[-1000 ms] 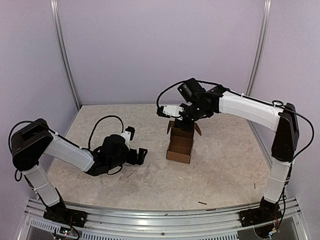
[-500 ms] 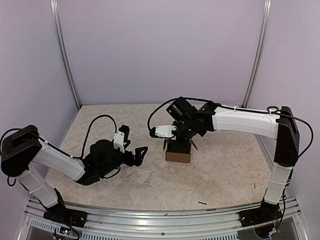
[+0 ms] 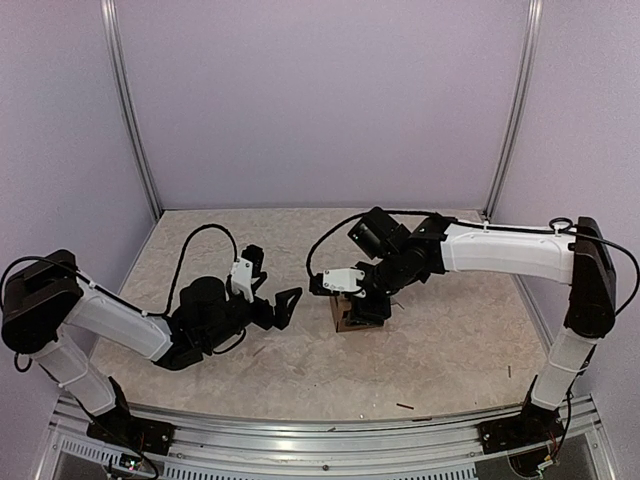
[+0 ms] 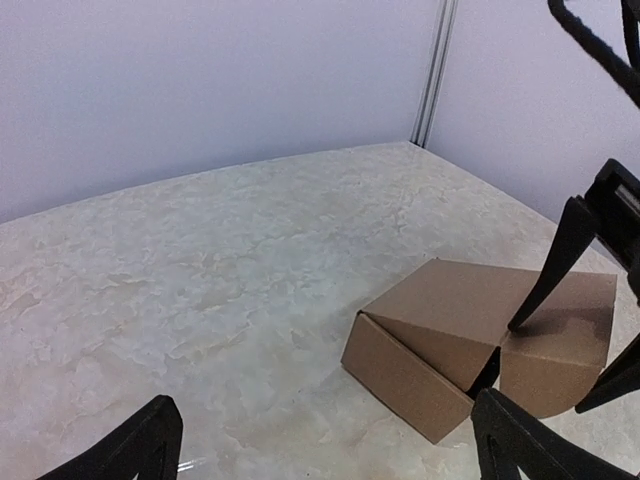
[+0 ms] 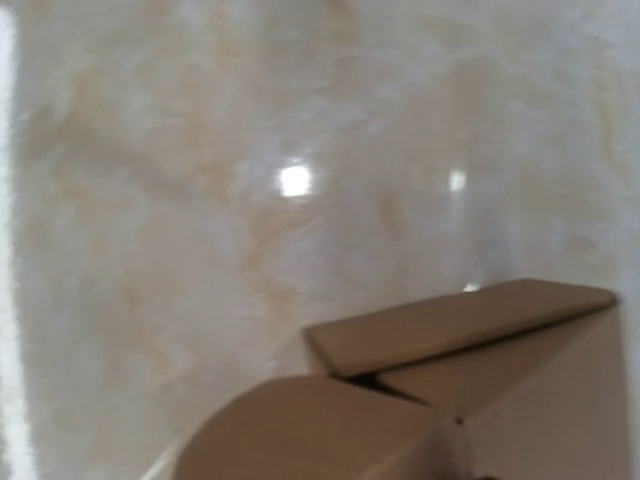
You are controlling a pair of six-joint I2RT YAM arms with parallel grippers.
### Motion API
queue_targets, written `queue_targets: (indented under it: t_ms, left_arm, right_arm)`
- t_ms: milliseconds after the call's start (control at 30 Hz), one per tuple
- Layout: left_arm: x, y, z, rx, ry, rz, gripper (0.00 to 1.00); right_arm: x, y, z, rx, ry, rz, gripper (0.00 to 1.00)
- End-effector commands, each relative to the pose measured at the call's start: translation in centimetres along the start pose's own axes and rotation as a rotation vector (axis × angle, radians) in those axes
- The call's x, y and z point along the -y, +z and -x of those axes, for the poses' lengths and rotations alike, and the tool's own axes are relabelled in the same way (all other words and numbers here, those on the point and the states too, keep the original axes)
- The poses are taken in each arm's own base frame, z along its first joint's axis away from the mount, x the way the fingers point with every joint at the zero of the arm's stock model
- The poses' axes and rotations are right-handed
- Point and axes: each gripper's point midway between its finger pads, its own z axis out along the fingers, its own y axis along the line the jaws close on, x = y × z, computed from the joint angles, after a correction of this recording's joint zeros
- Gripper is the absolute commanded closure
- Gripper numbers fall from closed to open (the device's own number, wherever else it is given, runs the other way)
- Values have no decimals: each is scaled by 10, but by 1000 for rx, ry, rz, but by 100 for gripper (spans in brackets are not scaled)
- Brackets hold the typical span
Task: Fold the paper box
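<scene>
The brown paper box (image 4: 455,335) lies on the marble tabletop with its lid down and a rounded flap (image 4: 545,385) hanging over its near side. In the top view the box (image 3: 341,320) is mostly hidden under my right gripper (image 3: 363,306). The left wrist view shows the right gripper (image 4: 550,365) open, one dark fingertip (image 4: 520,322) resting on the lid and the other beside the flap. The right wrist view shows mostly the tabletop, with the box (image 5: 470,390) close up at the bottom and with no fingers visible. My left gripper (image 3: 276,303) stands open a short way left of the box, holding nothing, its fingers (image 4: 145,445) wide apart.
Small dark scraps (image 3: 404,406) lie near the front of the table, and another scrap (image 3: 508,371) lies at the right. Purple walls with metal posts (image 3: 507,110) close in the back and sides. An aluminium rail (image 3: 320,445) runs along the near edge.
My right gripper has come down with the box lid, pressing the box from open to closed, and its jaws have opened. My left gripper has risen, still open.
</scene>
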Motion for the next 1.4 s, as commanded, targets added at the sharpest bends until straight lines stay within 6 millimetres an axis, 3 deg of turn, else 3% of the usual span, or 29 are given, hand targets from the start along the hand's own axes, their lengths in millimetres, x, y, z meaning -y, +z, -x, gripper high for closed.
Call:
queue_targets:
  t_ms: [0, 167, 333, 500, 633, 733, 1000, 1267, 1367]
  left_arm:
    - [7, 8, 5, 7, 16, -17, 1]
    - [7, 14, 1, -15, -65, -34, 1]
    - [9, 42, 2, -66, -268, -106, 1]
    - [26, 69, -3, -120, -340, -189, 1]
    - [43, 93, -23, -214, -348, -223, 1]
    - [44, 105, -47, -304, -360, -200, 1]
    - [38, 97, -88, -428, -430, -201, 2]
    - [32, 100, -95, -449, -430, -190, 2]
    - [30, 103, -100, -466, -435, -195, 2]
  right_arm:
    - [-21, 7, -11, -14, 21, 95, 34]
    - [-32, 19, -21, -21, 26, 126, 29]
    - [-30, 21, -20, -9, 37, 105, 25]
    - [-22, 15, -15, 8, 40, 78, 23]
    - [-21, 18, -18, -1, 47, 78, 22]
    - [-22, 21, -22, -12, 47, 74, 21]
    - [-10, 19, -33, -43, 48, -7, 21]
    - [-23, -2, -25, -4, -1, 58, 20]
    - [-30, -9, -24, 2, -16, 92, 9]
